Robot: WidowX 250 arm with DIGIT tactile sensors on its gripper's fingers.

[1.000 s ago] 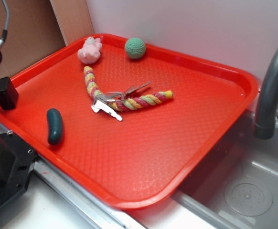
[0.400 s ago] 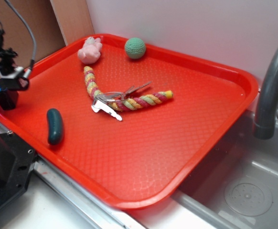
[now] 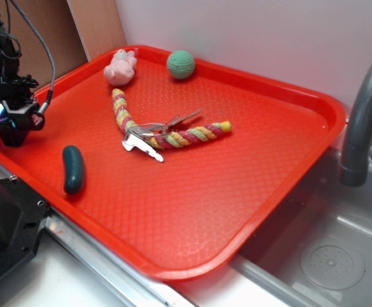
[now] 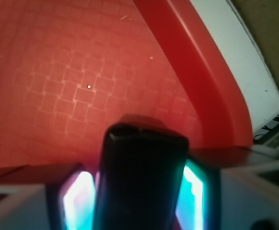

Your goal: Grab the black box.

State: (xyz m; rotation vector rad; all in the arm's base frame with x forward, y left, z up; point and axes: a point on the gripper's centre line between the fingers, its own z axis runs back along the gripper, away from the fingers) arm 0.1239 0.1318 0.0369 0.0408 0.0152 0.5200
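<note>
While the gripper [image 3: 10,131] sits low over the near-left corner of the red tray [image 3: 314,109], the black box [image 4: 140,177] stands directly between its fingers [image 4: 79,199], as the wrist view shows. The box fills the gap, with a lit pad close on either side; whether the pads already press on it cannot be told from these pictures, so the grip state is uncertain. In the exterior view the box is mostly hidden under the gripper, close to the tray's raised rim.

The step in hand looks like the close of the grasp: the approach seems done and the box is straddled. The next move probably calls for squeezing the fingers firmly onto the box's sides, then lifting straight up so it clears the rim without tipping. The teal pickle toy [image 3: 73,169] lies near but apart, and the rope toy [image 3: 173,135], keys [image 3: 149,137], green ball [image 3: 181,64] and pink plush [image 3: 120,68] are well away.
</note>
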